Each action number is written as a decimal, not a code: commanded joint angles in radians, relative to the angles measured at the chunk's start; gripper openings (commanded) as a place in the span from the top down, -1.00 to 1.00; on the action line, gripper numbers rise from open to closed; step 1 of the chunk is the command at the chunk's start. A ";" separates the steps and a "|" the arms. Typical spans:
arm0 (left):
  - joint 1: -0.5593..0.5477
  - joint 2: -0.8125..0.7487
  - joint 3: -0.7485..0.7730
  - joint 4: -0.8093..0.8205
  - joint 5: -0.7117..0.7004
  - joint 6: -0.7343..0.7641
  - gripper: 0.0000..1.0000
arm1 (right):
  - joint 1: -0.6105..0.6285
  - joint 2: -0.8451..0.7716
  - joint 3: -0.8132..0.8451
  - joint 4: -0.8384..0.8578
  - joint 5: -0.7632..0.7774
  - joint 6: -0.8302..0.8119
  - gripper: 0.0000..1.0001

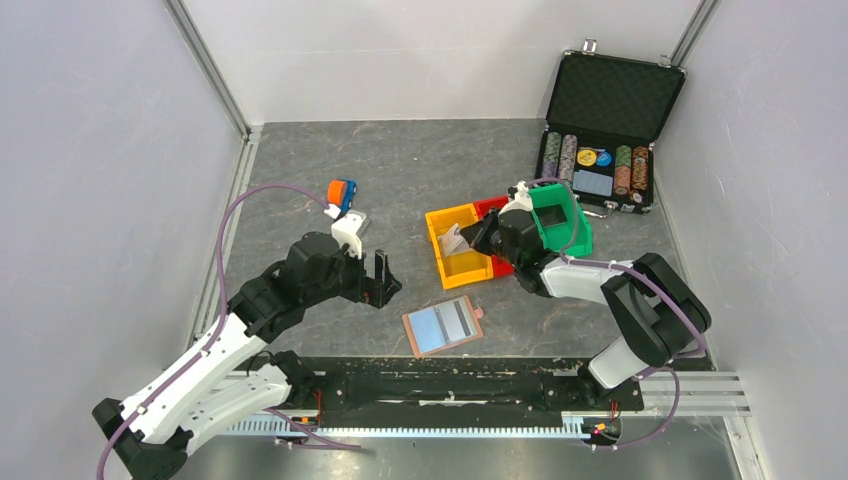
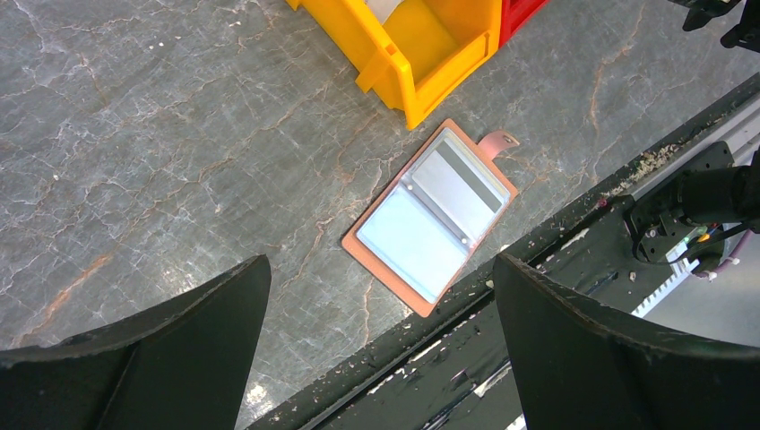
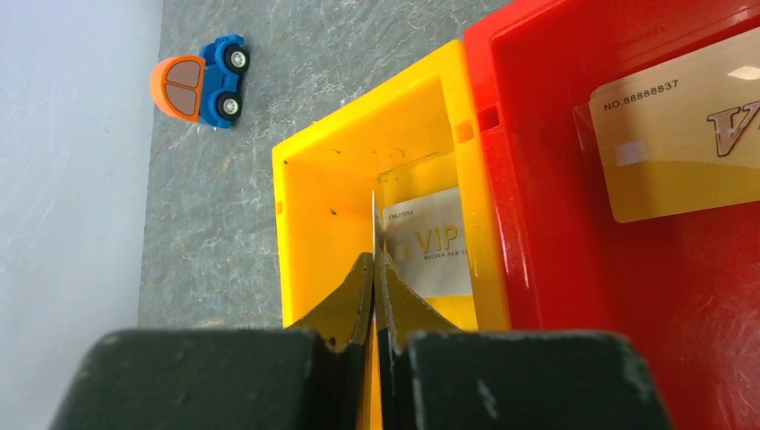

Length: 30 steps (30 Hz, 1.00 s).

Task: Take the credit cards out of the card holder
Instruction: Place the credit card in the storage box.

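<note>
Your right hand is pinching a card edge-on over the yellow bin, probably to drop it, left hand idle and wide open.

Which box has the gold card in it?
The red box, right beside the yellow box. A gold card lies on its floor; the yellow box holds a whitish VIP card instead.

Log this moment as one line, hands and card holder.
right hand: shut on card, over yellow bin | left hand: open, above card holder | card holder: open on table | red bin: one gold card
</note>
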 commanded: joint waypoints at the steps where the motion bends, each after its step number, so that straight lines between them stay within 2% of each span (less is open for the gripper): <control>1: -0.001 -0.001 0.000 0.014 -0.021 0.050 -1.00 | -0.002 0.015 0.002 0.078 0.030 -0.018 1.00; 18: -0.001 0.000 0.000 0.014 -0.020 0.046 -1.00 | -0.003 0.021 -0.012 0.081 0.036 -0.030 1.00; 20: -0.001 -0.002 0.000 0.014 -0.020 0.045 -1.00 | -0.003 0.019 -0.011 0.078 0.035 -0.030 0.91; 25: -0.001 -0.003 -0.001 0.014 -0.021 0.045 -1.00 | -0.003 0.006 0.007 0.044 0.032 -0.038 0.54; 30: -0.001 -0.004 -0.002 0.014 -0.020 0.047 -1.00 | -0.003 -0.043 0.020 -0.005 0.061 -0.066 0.45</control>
